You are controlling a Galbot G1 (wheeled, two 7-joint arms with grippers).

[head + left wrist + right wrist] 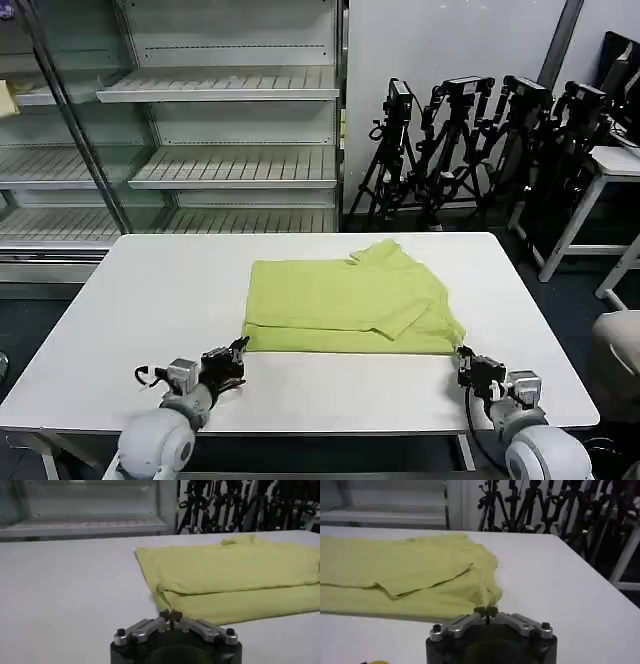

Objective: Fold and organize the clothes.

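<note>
Head view: T-shirt (352, 308) partly folded on table (150, 300), a sleeve sticking out at the back, further folds judged pending; left gripper (236, 357) and right gripper (465, 362) closed, pinching its near corners.

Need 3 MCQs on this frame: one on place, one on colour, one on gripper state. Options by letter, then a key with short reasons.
1. Where does the T-shirt lie?
A. on a shelf
B. on the white table
C. on the floor

2. What colour is the T-shirt?
A. yellow-green
B. red
C. navy

3. How do the left gripper and right gripper stand?
A. both wide open
B. both shut, at the shirt's near corners
C. both raised high above the table

Key:
1 B, it lies flat and partly folded mid-table in the head view.
2 A, plain lime fabric in all views.
3 B, each wrist view shows fingertips together at the shirt's near edge.
</note>
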